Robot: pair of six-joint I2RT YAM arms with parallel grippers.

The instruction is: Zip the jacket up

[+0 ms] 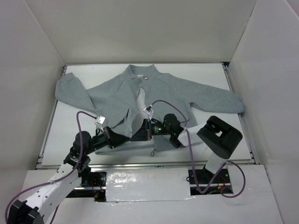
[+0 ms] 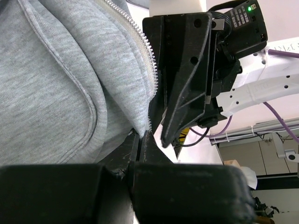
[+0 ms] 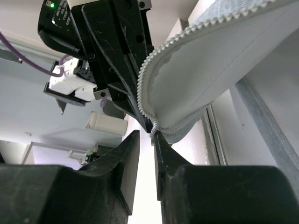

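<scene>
The light-grey fleece jacket (image 1: 163, 91) lies flat on the white board, collar at the far side, its front parted below the chest. My left gripper (image 1: 125, 136) is shut on the bottom corner of one front panel, beside the pale zipper teeth (image 2: 148, 60); the pinch shows in the left wrist view (image 2: 140, 134). My right gripper (image 1: 138, 135) faces it. In the right wrist view its jaws (image 3: 146, 135) stand slightly apart. The bottom end of the same panel's zipper teeth (image 3: 145, 79) rests against one fingertip (image 3: 157, 136), not pinched. The zipper pull is visible by the hem.
White walls box in the board (image 1: 205, 74) on three sides, with metal rails (image 1: 245, 126) along its edges. Purple cables (image 1: 161, 102) loop above both wrists. The small ring-shaped zipper pull lies near the front edge by the hem. The sleeves reach both side edges.
</scene>
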